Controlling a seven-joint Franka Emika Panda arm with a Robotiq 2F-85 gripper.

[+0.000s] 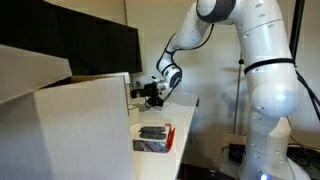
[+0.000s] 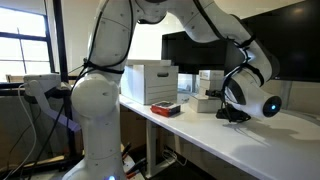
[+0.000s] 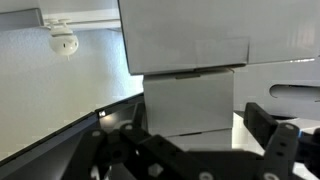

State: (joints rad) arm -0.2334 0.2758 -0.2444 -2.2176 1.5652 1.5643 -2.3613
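Looming close before the spread tool (image 3: 192, 135) are white boxes (image 3: 190, 95), monitor (image 2: 195, 50) behind.

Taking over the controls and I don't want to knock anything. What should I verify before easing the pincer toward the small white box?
1. Pincer open and empty: ok.
2. Small white box centred ahead of the jaws in the wrist view: ok.
3. Pincer apart from the box: ok.
4. Larger box beneath it sitting steady: cannot tell.
5. Red tray away from the pincer: ok.
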